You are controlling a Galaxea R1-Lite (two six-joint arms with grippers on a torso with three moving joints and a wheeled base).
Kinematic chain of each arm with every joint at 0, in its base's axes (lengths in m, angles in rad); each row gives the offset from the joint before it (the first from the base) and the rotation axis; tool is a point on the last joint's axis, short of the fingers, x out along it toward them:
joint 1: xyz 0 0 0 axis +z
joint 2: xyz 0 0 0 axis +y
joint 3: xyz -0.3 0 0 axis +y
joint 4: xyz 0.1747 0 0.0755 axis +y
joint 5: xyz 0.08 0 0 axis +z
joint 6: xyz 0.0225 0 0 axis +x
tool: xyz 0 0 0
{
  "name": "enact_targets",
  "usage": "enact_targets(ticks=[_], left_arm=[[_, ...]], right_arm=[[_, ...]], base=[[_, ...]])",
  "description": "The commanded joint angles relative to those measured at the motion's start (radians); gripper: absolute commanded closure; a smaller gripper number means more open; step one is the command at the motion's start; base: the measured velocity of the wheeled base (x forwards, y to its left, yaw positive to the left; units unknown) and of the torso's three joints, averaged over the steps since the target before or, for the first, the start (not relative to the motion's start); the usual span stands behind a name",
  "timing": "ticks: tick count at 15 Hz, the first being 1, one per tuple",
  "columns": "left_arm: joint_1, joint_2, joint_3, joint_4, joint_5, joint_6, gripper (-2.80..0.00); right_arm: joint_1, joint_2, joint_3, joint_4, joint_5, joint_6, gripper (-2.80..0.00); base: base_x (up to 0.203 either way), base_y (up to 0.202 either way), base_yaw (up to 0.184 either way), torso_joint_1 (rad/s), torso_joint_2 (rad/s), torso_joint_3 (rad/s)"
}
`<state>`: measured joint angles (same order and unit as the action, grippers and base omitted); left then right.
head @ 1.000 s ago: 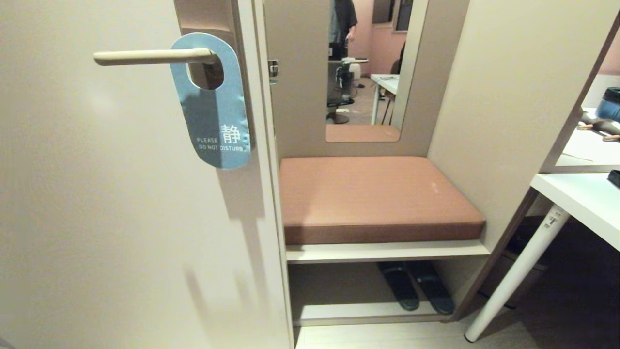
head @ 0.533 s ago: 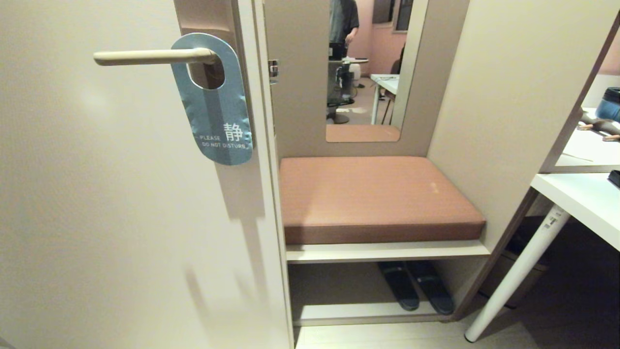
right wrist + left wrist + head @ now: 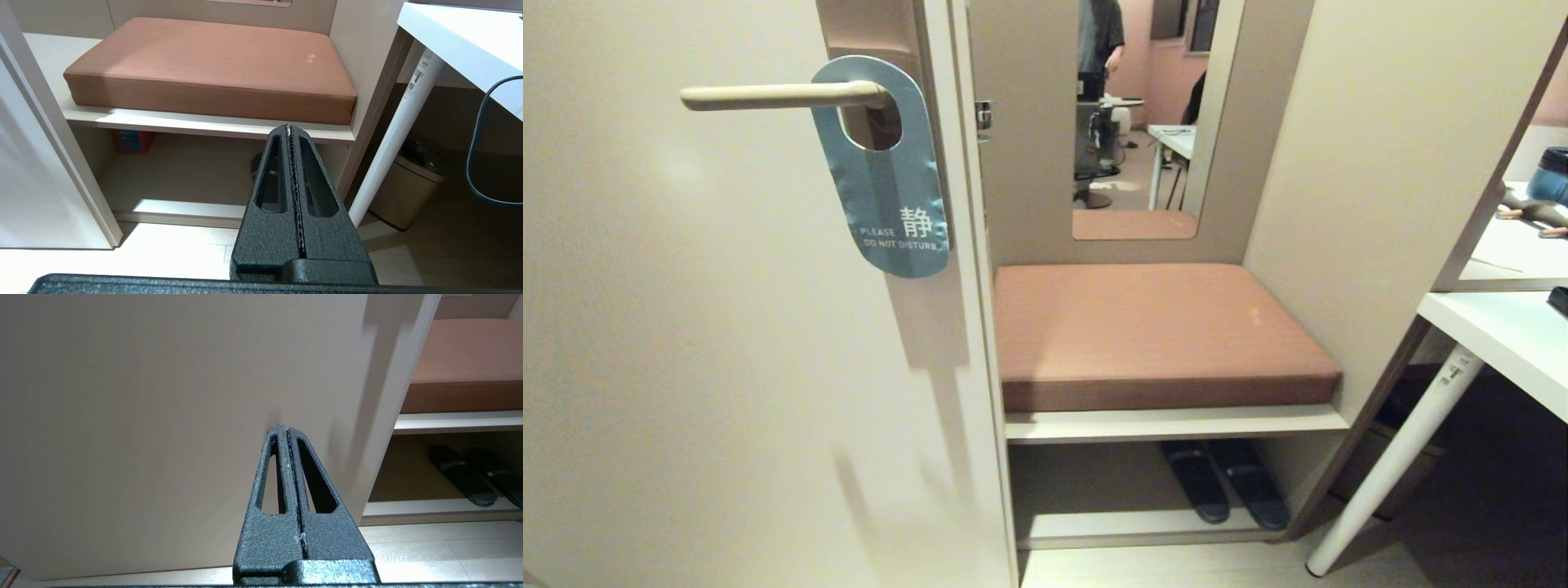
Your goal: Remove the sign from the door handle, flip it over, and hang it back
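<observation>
Only the sign has settled a little since the earlier frame; both arms parked low.
Left tool (image 3: 288,430) and right tool (image 3: 290,128) are pinched closed and empty, well below the sign (image 3: 886,175), which hangs blue face out on the door handle (image 3: 776,95), already hung back.

The head view looks forward and down, close to the plain beige door (image 3: 727,367), with the flat brown seat cushion (image 3: 1152,327) to its right. The left wrist view faces low at the same door (image 3: 163,396). The right wrist view faces that cushion (image 3: 204,61) from in front. All three share the cushion.
</observation>
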<state>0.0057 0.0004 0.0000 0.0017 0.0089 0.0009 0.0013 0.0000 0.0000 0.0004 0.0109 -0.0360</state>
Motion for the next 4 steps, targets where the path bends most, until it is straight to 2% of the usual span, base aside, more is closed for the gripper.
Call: enact_targets(ticks=[1,4], left_arm=[[0.0,0.0,0.0,0.0,0.0,-0.001,0.0],[0.0,0.0,0.0,0.0,0.0,-0.001,0.0]], right_arm=[[0.0,0.002,0.0,0.0,0.001,0.002,0.0],[0.0,0.002,0.0,0.0,0.001,0.004,0.0]], base=[[0.0,0.0,0.0,0.0,0.0,0.0],[0.0,0.0,0.0,0.0,0.0,0.0]])
